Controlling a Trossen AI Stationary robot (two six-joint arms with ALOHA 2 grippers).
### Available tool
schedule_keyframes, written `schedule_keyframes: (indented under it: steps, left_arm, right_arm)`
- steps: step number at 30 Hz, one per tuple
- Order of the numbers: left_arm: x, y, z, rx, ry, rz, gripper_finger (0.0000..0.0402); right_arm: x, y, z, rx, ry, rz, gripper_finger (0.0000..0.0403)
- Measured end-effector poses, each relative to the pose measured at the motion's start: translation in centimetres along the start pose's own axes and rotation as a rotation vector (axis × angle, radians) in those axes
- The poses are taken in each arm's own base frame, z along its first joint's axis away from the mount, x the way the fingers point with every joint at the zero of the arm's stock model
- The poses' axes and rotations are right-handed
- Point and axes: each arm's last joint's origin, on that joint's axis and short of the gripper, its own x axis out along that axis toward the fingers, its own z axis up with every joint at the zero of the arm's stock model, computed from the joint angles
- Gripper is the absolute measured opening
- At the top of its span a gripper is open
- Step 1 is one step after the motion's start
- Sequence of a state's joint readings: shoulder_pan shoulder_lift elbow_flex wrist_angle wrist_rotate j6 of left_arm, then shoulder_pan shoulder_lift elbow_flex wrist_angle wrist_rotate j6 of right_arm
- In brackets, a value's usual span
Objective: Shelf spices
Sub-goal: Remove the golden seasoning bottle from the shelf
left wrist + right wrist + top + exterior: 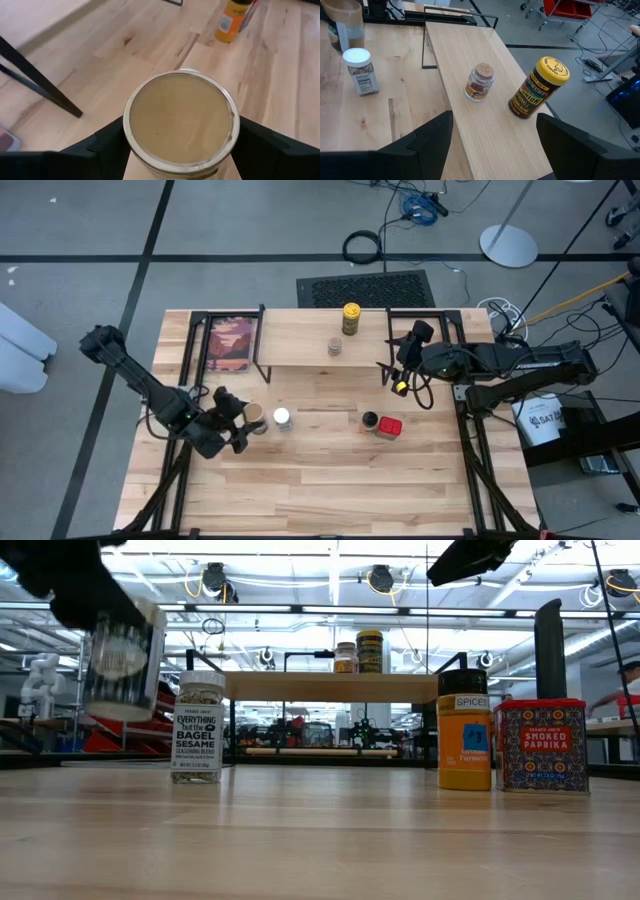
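My left gripper [243, 426] is shut on the tan jar [181, 119], near the table's left side; the low view shows the jar [122, 655] up in the air. The white-lidded sesame jar [282, 418] stands just right of it. The dark-lidded orange jar [369, 421] and the red box [390, 426] stand together on the table. On the light-wood shelf [300, 340] stand the yellow-lidded jar [537, 87] and the small brown-topped jar [480, 82]. My right gripper [495, 145] is open and hovers by the shelf's right end [393, 377]. My left gripper pinches the tan jar between its two fingers [107, 145], one on each side of the jar's wall [131, 150] just below the lid. The fingers come slanting down from the table's left. The jar is lifted clear of the table and stays nearly upright.
A reddish picture in a black frame [232, 343] lies by the shelf's left end. The shelf's black legs [45, 90] stand close to the held jar. Bare tabletop [320, 490] stretches along the near edge. A black mat [365, 288] lies beyond the far edge.
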State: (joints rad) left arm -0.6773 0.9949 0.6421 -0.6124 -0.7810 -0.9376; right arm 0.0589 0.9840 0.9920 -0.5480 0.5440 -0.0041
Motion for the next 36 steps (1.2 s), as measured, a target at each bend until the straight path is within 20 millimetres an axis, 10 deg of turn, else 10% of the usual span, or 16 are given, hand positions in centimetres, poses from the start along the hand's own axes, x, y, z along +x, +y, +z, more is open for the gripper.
schedule_keyframes:
  steps: [36]
  left_arm:
    - [4.8, -1.6, -4.5, 0.103, -0.016, 0.099, 0.0295]
  right_arm:
    - [0.0, 0.0, 0.0, 0.0, 0.001, -0.001, 0.0274]
